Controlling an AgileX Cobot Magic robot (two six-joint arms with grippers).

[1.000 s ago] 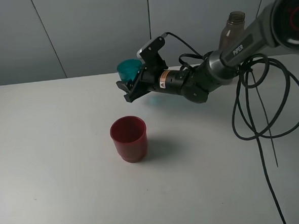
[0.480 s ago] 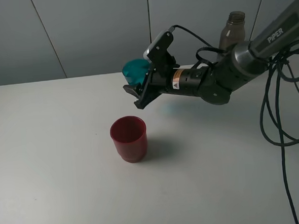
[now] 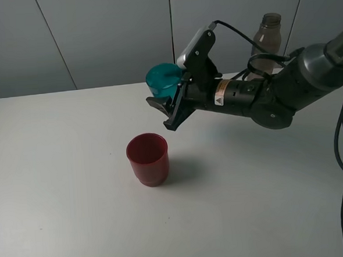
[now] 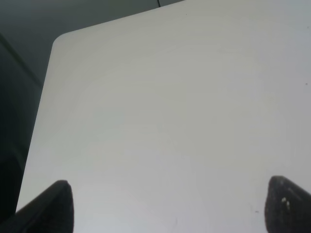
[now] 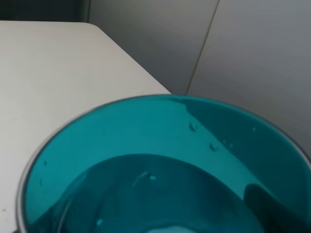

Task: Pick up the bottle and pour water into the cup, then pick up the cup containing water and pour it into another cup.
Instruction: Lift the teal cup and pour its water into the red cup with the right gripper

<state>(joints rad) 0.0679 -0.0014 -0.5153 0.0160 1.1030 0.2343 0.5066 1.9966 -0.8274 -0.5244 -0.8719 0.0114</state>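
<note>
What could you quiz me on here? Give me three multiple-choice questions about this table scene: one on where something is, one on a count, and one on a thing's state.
1. Where is the teal cup?
A. on a shelf
B. in the right gripper, lifted above the table
C. on the floor

2. How many cups are in view?
A. one
B. two
C. four

3. How is the bottle placed?
A. lying on its side
B. upside down
C. upright

Answers:
1 B: the jaws are closed on it and it hangs clear of the table.
2 B: there is the teal cup and the red cup, which stands on the table.
3 C: its neck points up, at the back of the table.
</note>
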